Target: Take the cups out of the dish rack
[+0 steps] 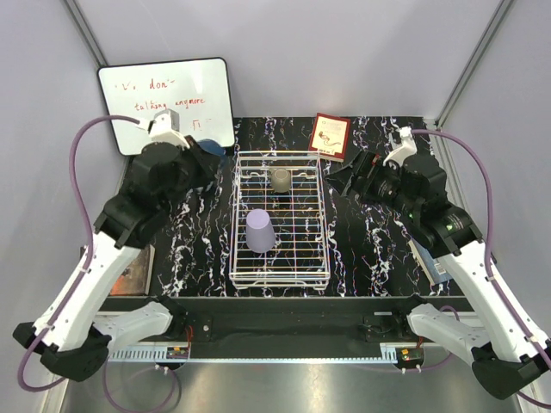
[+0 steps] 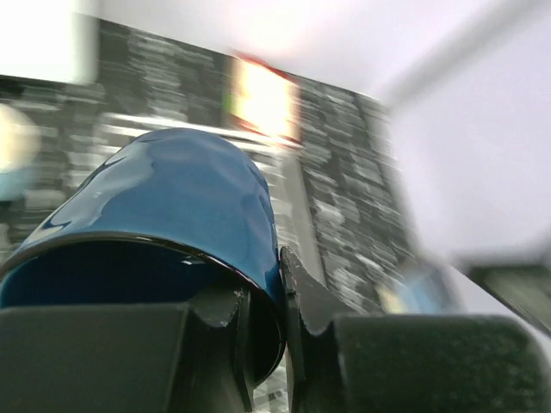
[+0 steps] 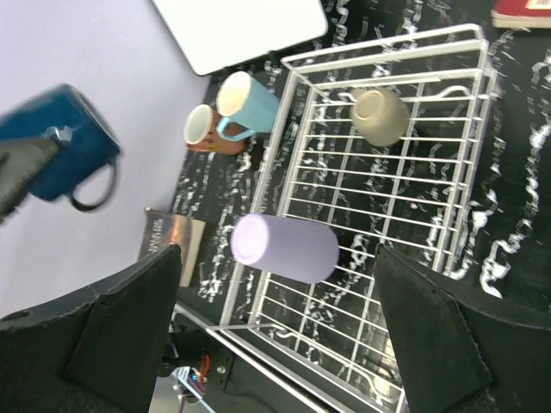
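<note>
Cups in three places. Two inside the white wire-grid dish rack (image 1: pixel 234 215) at mid-worktop: lavender handleless tumbler (image 1: pixel 261 231) mouth down in the near half, grey-beige cup (image 1: pixel 281 179) in the far half, well apart from it. Two more out on the black, white-veined marbled worktop (image 1: pixel 372 249), just beside the rack's far-left corner: light blue mug (image 3: pixel 245 103) and salmon-terracotta cup (image 3: pixel 204 129), touching or nearly so, both hidden under the left arm in the top view. Fifth, a glossy dark blue mug (image 2: pixel 181 198), up off the worktop to the left of the rack, pinched at the rim by the left claw (image 2: pixel 271 310), one finger inside and one outside, handle clear of the fingers in the right wrist view. Right claw (image 1: pixel 355 175) spread wide and holding nothing, hovering right of the rack's far end.

Writing: red marker on the black-framed whiteboard (image 1: pixel 165 103) leaning at the back wall, roughly "don't" over "talking anymore", first marks unclear. Red booklet (image 1: pixel 330 135) with a white panel propped behind the rack, print too small to read. Brownish book (image 1: pixel 133 268) flat at the worktop's left edge, partly under the left arm, cover illegible. Whiteboard close behind the held mug. Left wrist view blurred beyond the mug.
</note>
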